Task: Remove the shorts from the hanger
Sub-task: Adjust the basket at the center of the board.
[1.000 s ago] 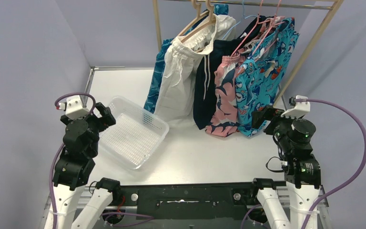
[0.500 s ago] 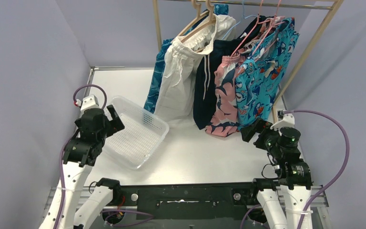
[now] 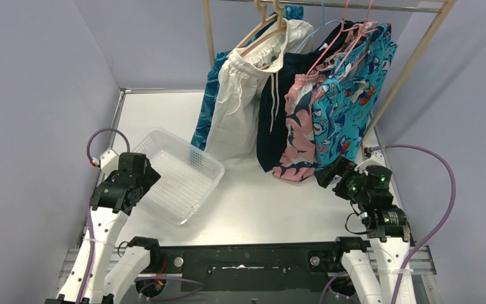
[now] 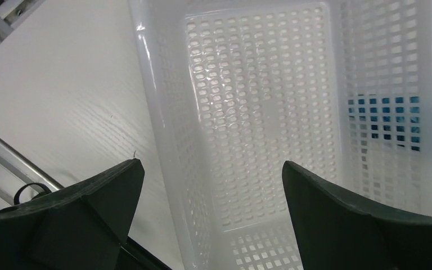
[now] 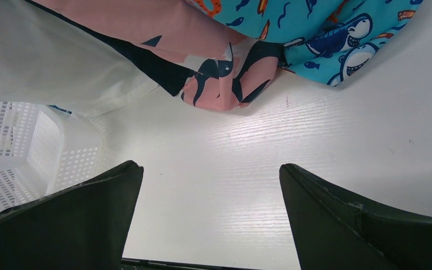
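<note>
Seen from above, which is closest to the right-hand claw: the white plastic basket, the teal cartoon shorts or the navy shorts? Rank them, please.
1. teal cartoon shorts, hanging just beyond the right gripper.
2. navy shorts, mid-rack.
3. basket, on the table's left side.

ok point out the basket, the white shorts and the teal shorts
basket [image 3: 176,185], top external view, mesh floor
white shorts [image 3: 237,107], top external view, front of the leg
teal shorts [image 3: 345,107], top external view, printed front panel

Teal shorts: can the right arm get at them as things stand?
Probably yes. The open right end effector sits near the hem of the teal shorts, only bare table between them; nothing looks in the way.
</note>
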